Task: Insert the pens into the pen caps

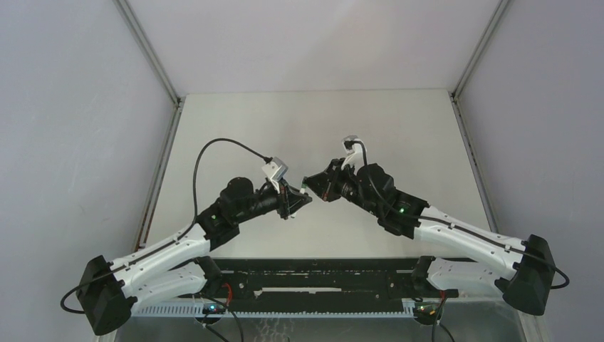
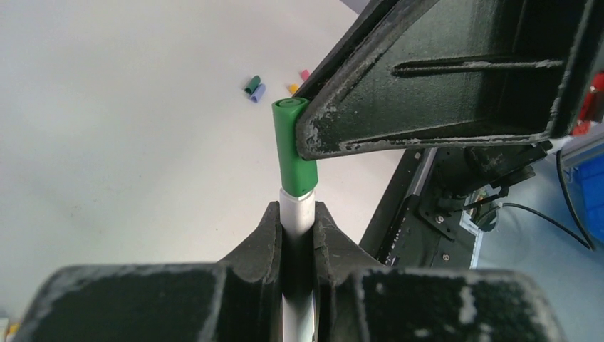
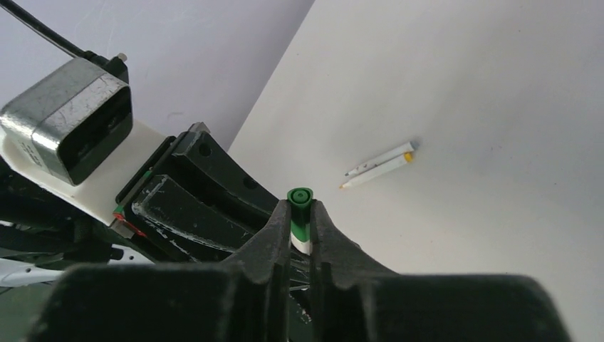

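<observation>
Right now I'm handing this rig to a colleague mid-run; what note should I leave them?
Left claw: shut on a white pen.
Right claw: shut on the green cap, which sits over that pen's tip; I cannot tell how fully it is seated.
On the table: two uncapped pens side by side, and loose caps in a small cluster.
Done: no pen clearly finished.
Left: press this cap home, then cap the other pens.
</observation>
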`<state>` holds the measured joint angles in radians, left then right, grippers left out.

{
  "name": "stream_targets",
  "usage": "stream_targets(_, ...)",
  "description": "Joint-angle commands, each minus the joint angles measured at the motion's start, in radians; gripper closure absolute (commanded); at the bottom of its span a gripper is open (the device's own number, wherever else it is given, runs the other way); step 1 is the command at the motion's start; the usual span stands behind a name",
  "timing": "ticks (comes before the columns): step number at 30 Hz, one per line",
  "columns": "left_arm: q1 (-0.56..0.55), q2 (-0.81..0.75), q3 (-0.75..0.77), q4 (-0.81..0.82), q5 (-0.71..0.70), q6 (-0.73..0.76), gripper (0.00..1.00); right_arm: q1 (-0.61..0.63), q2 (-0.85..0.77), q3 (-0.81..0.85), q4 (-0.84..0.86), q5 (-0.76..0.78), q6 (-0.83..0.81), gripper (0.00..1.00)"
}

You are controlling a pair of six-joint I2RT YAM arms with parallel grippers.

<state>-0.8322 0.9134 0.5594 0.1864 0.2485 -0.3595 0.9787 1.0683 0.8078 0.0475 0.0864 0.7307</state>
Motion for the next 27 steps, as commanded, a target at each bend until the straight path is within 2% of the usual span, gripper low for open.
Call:
stream_targets(1, -0.004, -0.008, 0.035, 0.297, 0.061, 0.067, 1.0, 0.061, -0.028, 0.057, -0.16, -0.181, -0.048, 0.82)
stream_targets(5, -0.003, -0.021, -0.002, 0.298, 0.097, 0.072, 1.0, 0.036, -0.119, 0.099, -0.241, -0.125, -0.151, 0.51)
stream_targets(7, -0.003, -0.028, -0.016, 0.298, 0.132, 0.073, 1.0, -0.001, -0.161, 0.11, -0.261, -0.141, -0.195, 0.42)
stream_targets(10, -0.003, -0.04, -0.03, 0.297, 0.176, 0.084, 1.0, -0.079, -0.205, 0.12, -0.258, -0.24, -0.235, 0.35)
stream_targets(14, -0.003, -0.053, -0.033, 0.288, 0.232, 0.097, 1.0, -0.198, -0.215, 0.121, -0.187, -0.477, -0.232, 0.33)
stream_targets(18, -0.004, -0.054, -0.028, 0.282, 0.273, 0.1, 1.0, -0.244, -0.196, 0.127, -0.087, -0.62, -0.21, 0.32)
stream_targets(22, -0.003, -0.057, -0.025, 0.279, 0.288, 0.102, 1.0, -0.244, -0.155, 0.158, -0.031, -0.688, -0.208, 0.32)
stream_targets(27, -0.003, -0.059, -0.02, 0.269, 0.295, 0.105, 1.0, -0.232, -0.104, 0.191, -0.034, -0.7, -0.225, 0.38)
